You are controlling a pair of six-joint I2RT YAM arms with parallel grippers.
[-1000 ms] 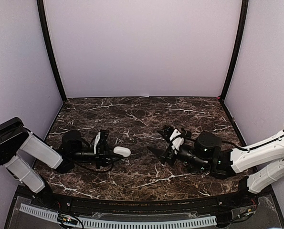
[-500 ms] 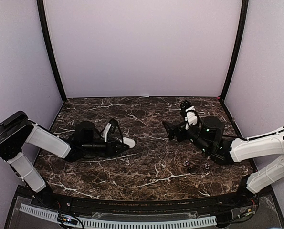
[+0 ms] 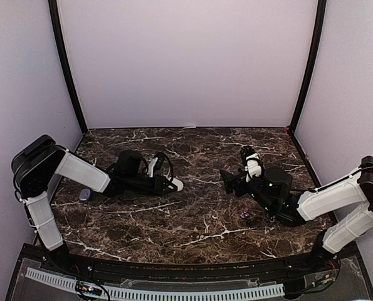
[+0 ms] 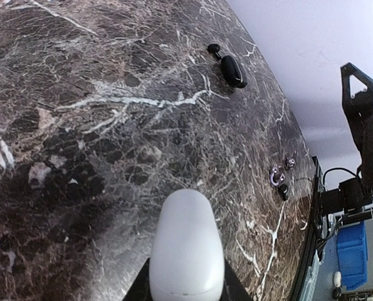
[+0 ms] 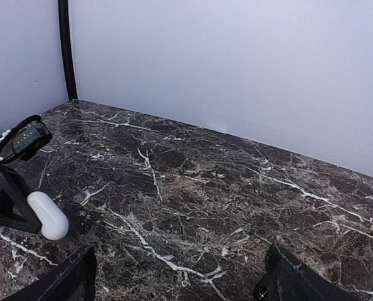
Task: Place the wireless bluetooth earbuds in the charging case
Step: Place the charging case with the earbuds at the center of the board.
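1. Two grippers: my left gripper [image 4: 186, 287] is clenched on the white case [image 4: 186, 244].
2. My right gripper [image 5: 173, 281] is spread wide, holding nothing.
3. I see purple earbuds [image 4: 279, 174] on the desk [image 4: 111, 125], far ahead of the left gripper.

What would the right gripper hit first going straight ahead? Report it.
The way looks free: beyond the right gripper, only marble table, then the back wall. The white case in the left gripper sits off that line; depth is uncertain.
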